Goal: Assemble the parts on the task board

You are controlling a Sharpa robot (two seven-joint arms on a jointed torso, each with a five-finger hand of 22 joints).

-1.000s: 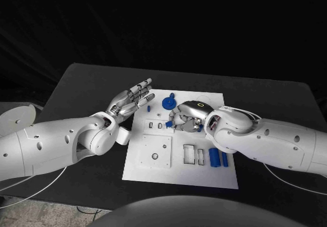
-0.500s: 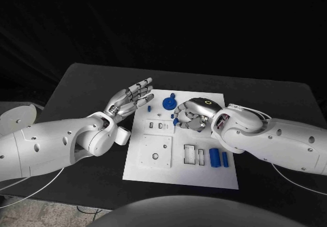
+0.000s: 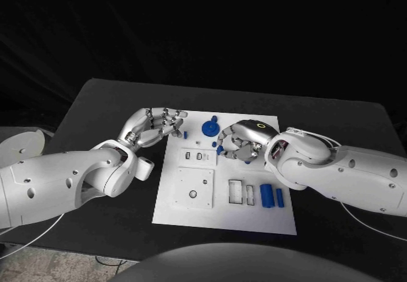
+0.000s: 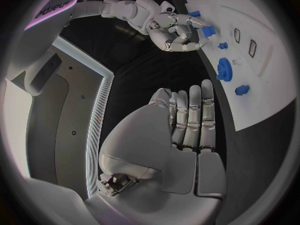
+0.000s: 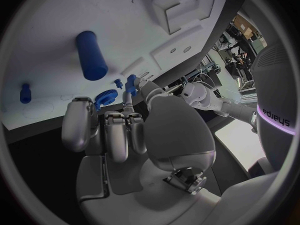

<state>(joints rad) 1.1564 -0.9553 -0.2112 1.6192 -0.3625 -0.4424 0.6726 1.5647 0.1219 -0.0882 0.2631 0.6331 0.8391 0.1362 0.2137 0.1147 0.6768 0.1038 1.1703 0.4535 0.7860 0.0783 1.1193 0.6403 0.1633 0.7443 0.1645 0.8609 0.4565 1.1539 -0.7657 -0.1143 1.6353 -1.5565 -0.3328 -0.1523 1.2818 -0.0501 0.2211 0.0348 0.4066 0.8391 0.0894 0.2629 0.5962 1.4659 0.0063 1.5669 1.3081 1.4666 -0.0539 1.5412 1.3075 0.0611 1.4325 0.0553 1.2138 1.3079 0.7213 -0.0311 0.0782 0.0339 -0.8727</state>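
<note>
Blue parts are scattered across the white task board (image 3: 222,220), so you're early in this one by my read. Your right hand (image 3: 240,141) hovers over the middle of the board toward its far edge, fingers curled around a small blue part (image 3: 220,150) — it looks pinched there, just above the row of little slots. Your left hand (image 3: 154,126) hangs off the board's far left corner over the black counter (image 3: 102,106), fingers curled in and holding nothing. Look at what's waiting: a blue gear (image 3: 209,127) near the far edge, a small blue piece (image 3: 186,134) beside it toward the left edge, and two blue cylinders (image 3: 272,195) lying side by side near the right edge. Rectangular recesses in the middle of the board sit open. I can't tell whether the gear is already seated. Best guess, one part is in hand and most of the assembly is ahead of you.
</note>
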